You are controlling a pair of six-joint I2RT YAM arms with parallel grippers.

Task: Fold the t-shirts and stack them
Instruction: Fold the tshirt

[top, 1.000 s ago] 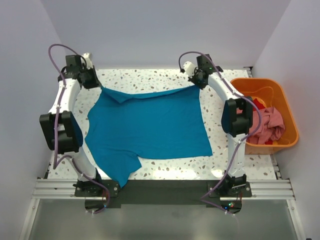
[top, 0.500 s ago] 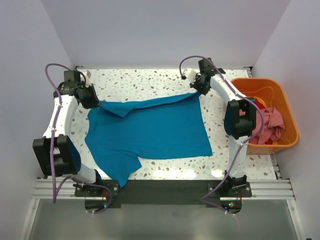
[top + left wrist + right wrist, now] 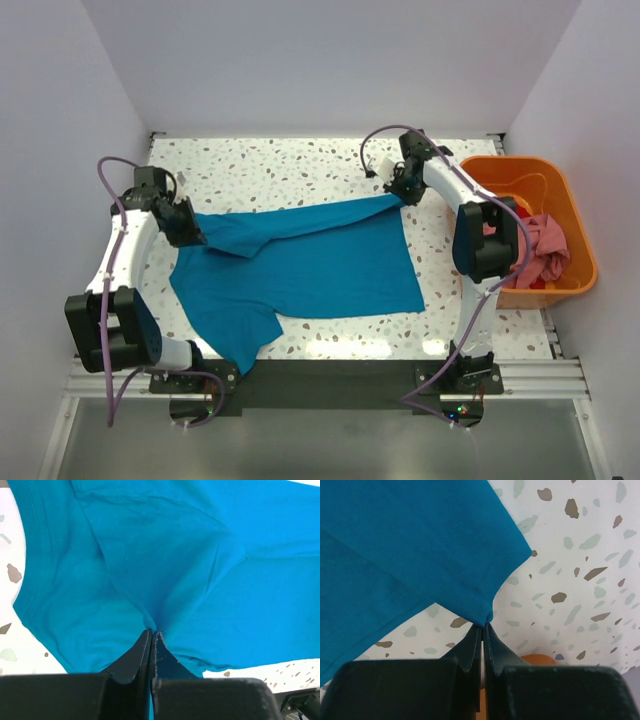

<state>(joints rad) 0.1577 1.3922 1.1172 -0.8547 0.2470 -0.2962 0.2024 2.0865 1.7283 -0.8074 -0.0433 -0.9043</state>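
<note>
A teal-blue t-shirt [image 3: 310, 260] lies spread across the table, its far edge lifted and doubled over toward the near side. My left gripper [image 3: 192, 231] is shut on the shirt's far left part, and cloth bunches at its tips [image 3: 151, 630]. My right gripper [image 3: 398, 195] is shut on the far right corner of the hem [image 3: 485, 622], held above the speckled tabletop. Pink and red t-shirts [image 3: 535, 250] lie crumpled in the orange tub.
The orange plastic tub [image 3: 575, 225] stands at the table's right edge, beside the right arm. The speckled white tabletop [image 3: 280, 165] shows bare beyond the shirt. Pale walls close in on three sides.
Both grippers have drawn the shirt's far edge toward the near side. The left one travelled further, so the far edge now folds over the body of the shirt.
</note>
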